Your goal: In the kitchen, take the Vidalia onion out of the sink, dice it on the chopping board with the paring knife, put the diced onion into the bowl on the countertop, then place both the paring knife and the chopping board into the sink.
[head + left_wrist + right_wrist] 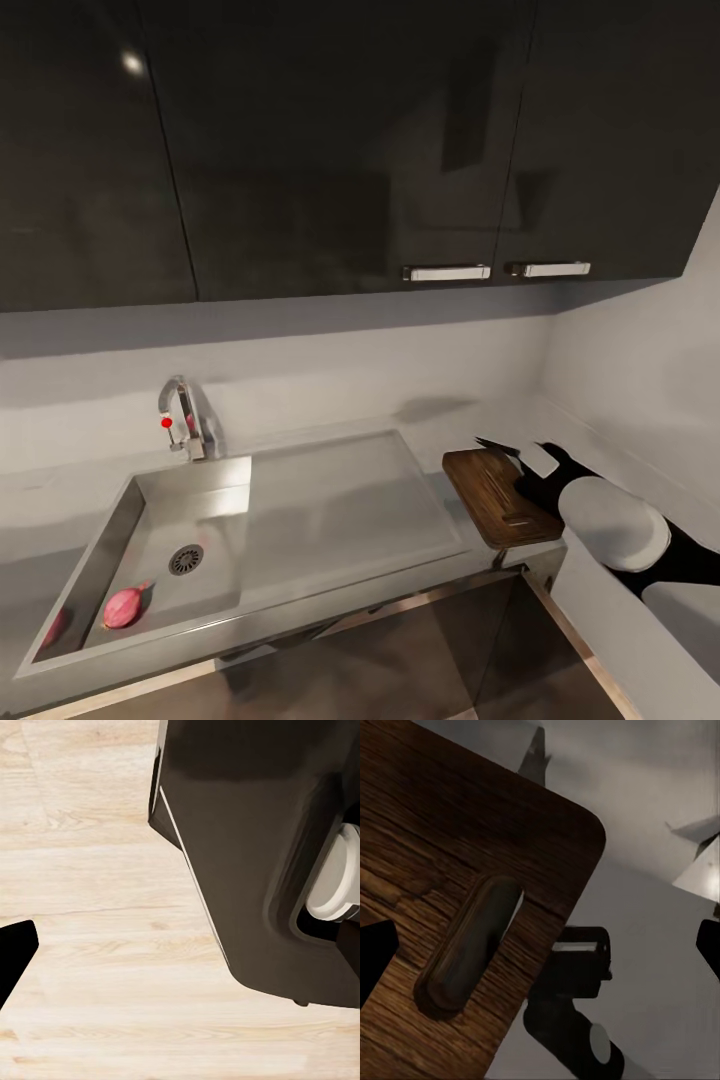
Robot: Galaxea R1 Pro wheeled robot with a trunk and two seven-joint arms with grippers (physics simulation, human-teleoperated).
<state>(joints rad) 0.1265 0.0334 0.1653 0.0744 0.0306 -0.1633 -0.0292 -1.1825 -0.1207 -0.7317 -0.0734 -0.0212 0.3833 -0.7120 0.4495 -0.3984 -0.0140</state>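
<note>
Just under the right arm's fingers (520, 462), the chopping board (497, 494), untouched.

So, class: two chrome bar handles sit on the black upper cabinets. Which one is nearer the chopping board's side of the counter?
The right-hand handle, on the narrower door. It hangs roughly above the chopping board; the other handle sits further toward the sink.

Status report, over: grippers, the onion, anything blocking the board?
Right gripper open above chopping board. Left gripper over wooden floor, state unclear. Onion in sink by drain. Board top bare.
</note>
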